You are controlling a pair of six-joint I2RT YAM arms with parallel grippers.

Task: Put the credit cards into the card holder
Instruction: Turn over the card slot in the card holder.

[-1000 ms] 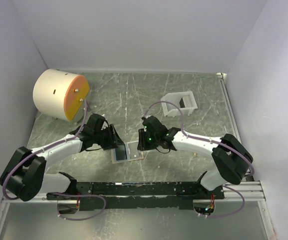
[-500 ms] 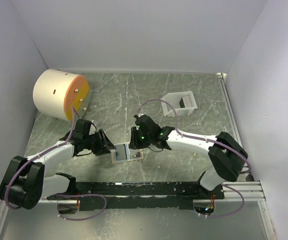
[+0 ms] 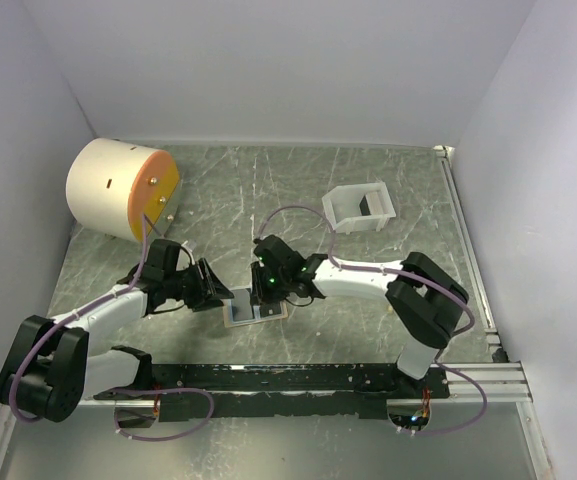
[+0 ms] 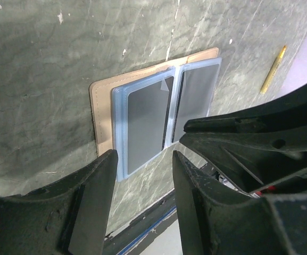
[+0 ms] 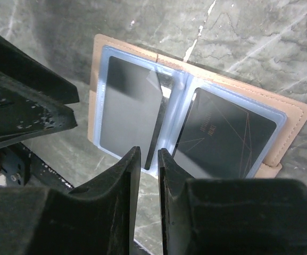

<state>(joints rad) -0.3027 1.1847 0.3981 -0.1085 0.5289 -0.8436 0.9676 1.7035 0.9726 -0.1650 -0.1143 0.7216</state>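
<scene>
The card holder (image 3: 256,310) lies open and flat on the tabletop (image 3: 298,190), at about 6 o'clock from its middle, near the arms' bases. Its tan cover (image 4: 100,106) faces down and its pale, shiny pockets face up.

Two dark credit cards sit in those pockets, side by side. In the left wrist view one (image 4: 145,125) lies at 9 o'clock of the fold and the other (image 4: 193,95) at 3 o'clock. A thin dark strip runs along the fold between them; it cannot be told what it is.

The left tool (image 3: 220,292) hangs just at 9 o'clock of the card holder. Its fingers (image 4: 89,207) are spread and nothing lies between them.

The right tool (image 3: 265,293) hovers over the holder's far edge, at 12 o'clock of it. Its fingers (image 5: 116,207) are drawn close, with only a narrow slit between them. It cannot be told whether they pinch anything.

A cream cylinder (image 3: 108,190) with an orange face lies at 10 o'clock on the tabletop. A white tray (image 3: 360,207) stands at 2 o'clock. A thin yellow stick (image 4: 273,69) lies on the tabletop, apart from the holder.
</scene>
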